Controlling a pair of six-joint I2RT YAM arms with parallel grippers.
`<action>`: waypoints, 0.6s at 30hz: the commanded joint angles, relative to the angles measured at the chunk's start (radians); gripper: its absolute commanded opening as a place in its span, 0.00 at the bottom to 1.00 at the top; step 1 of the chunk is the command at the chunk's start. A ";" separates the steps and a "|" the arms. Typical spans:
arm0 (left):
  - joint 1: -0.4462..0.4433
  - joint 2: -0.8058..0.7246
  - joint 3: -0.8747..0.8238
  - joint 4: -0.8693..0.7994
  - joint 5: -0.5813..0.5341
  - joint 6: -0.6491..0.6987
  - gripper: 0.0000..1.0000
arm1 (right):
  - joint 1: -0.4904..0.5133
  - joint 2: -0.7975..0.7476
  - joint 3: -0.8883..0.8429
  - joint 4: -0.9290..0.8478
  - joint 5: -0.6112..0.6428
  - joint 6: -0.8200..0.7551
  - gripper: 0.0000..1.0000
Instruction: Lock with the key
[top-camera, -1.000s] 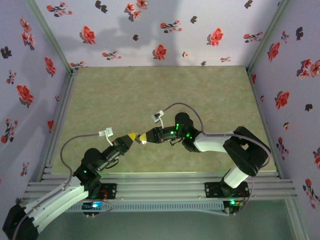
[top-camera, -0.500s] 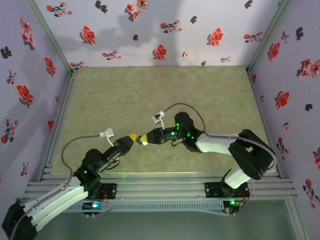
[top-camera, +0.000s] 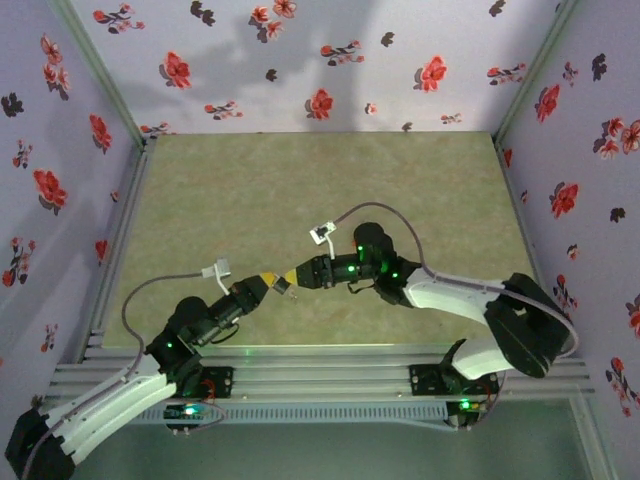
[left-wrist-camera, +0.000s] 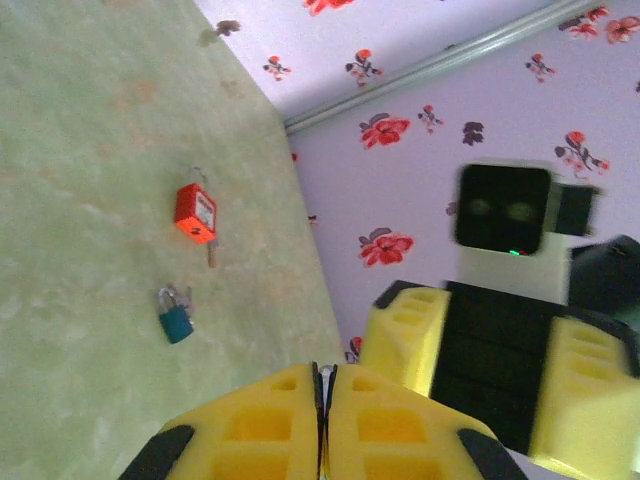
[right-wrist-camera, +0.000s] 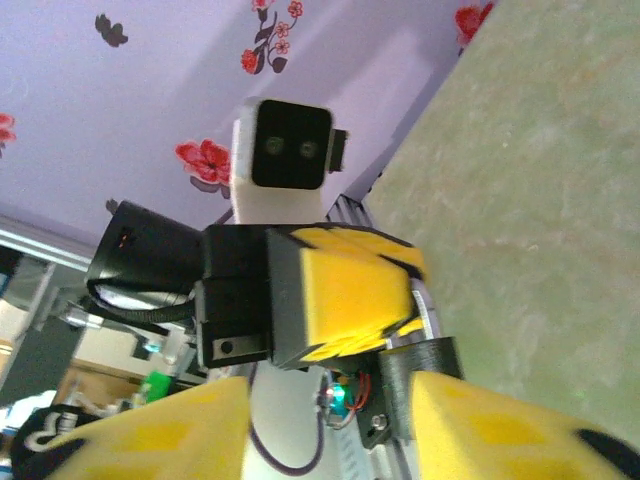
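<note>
My left gripper (top-camera: 270, 283) is shut, and a thin silver sliver, the shackle of a dark padlock, shows pinched between its yellow fingers (left-wrist-camera: 260, 425). In the top view a small dark tip (top-camera: 284, 288) sticks out of it toward my right gripper (top-camera: 294, 277). The right gripper (left-wrist-camera: 500, 370) faces the left one tip to tip and stands open around nothing, as its wrist view (right-wrist-camera: 330, 440) confirms. The left gripper's shut fingers (right-wrist-camera: 345, 290) sit just beyond it. A red padlock (left-wrist-camera: 195, 213) and a smaller teal padlock (left-wrist-camera: 176, 318) lie on the green table, well away from both grippers.
Flowered walls (top-camera: 320, 60) enclose the green tabletop (top-camera: 300, 190) on three sides. A metal rail (top-camera: 330, 372) runs along the near edge by the arm bases. Cables (top-camera: 360, 212) loop over both wrists.
My right gripper has opened, letting go of what the two grippers held between them. Its elbow swung out to the right, and both grippers shifted slightly. The left stays shut.
</note>
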 joint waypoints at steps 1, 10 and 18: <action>0.017 -0.004 0.021 -0.020 -0.016 -0.026 0.00 | -0.001 -0.084 0.038 -0.147 0.075 -0.136 0.58; 0.048 0.033 0.016 -0.028 -0.034 -0.074 0.00 | -0.024 -0.317 0.002 -0.399 0.313 -0.279 0.98; 0.077 0.157 0.038 0.057 -0.034 -0.111 0.00 | -0.038 -0.454 -0.129 -0.359 0.512 -0.252 0.99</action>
